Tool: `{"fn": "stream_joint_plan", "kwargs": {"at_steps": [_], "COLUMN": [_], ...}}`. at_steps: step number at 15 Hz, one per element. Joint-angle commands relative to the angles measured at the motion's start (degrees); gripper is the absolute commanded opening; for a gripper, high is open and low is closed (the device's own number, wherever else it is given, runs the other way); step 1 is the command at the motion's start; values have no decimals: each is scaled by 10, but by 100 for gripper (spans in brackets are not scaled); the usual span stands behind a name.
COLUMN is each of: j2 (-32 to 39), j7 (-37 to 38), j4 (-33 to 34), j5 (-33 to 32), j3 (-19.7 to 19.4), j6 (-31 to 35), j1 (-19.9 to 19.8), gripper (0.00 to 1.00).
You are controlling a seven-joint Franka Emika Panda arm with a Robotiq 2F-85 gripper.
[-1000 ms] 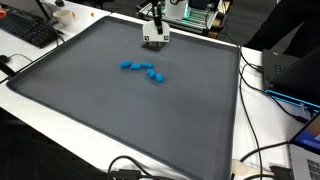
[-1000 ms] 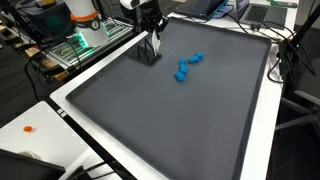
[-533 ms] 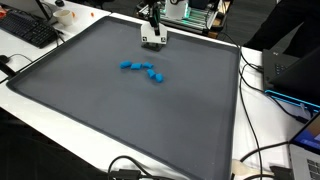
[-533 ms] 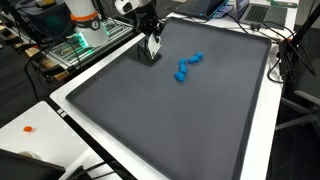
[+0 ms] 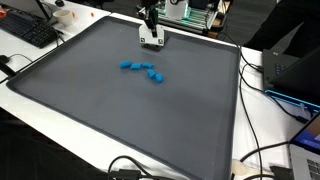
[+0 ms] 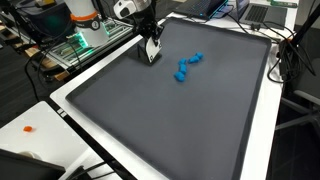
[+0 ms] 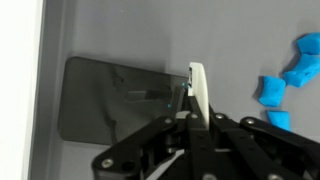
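My gripper [image 7: 192,112] is shut on a thin white flat piece [image 7: 198,88], seen edge-on between the fingers in the wrist view. In both exterior views the gripper [image 5: 150,22] [image 6: 148,38] hangs over the far part of the grey mat [image 5: 110,110] with the white piece [image 5: 152,40] [image 6: 153,47] at its tip, just above the mat. A dark rectangular patch [image 7: 115,100] lies on the mat under and beside it. Several small blue blocks [image 5: 143,70] [image 6: 186,67] [image 7: 290,75] lie in a loose cluster near the mat's middle, apart from the gripper.
The mat has a dark grey rim [image 5: 120,150] [image 6: 70,110]. A keyboard [image 5: 28,30] lies past one corner. Cables [image 5: 265,75] and a laptop [image 5: 295,70] lie along one side. Electronics stand behind the far edge [image 5: 195,15].
The gripper with the white piece has shifted slightly and come down a little near the mat's far edge. The blue blocks have not moved.
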Motion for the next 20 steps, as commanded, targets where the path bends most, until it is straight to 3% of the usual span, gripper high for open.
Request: {"fn": "stream_joint_plan", "kwargs": {"at_steps": [1,20], "j2": [12,41], "j7": [3,-15], "j4": [0,1], "j5": [17,80], "j3": [-2,-3], "j6": [6,40], "j1": [-4,-2], "gripper": [1,1]}}
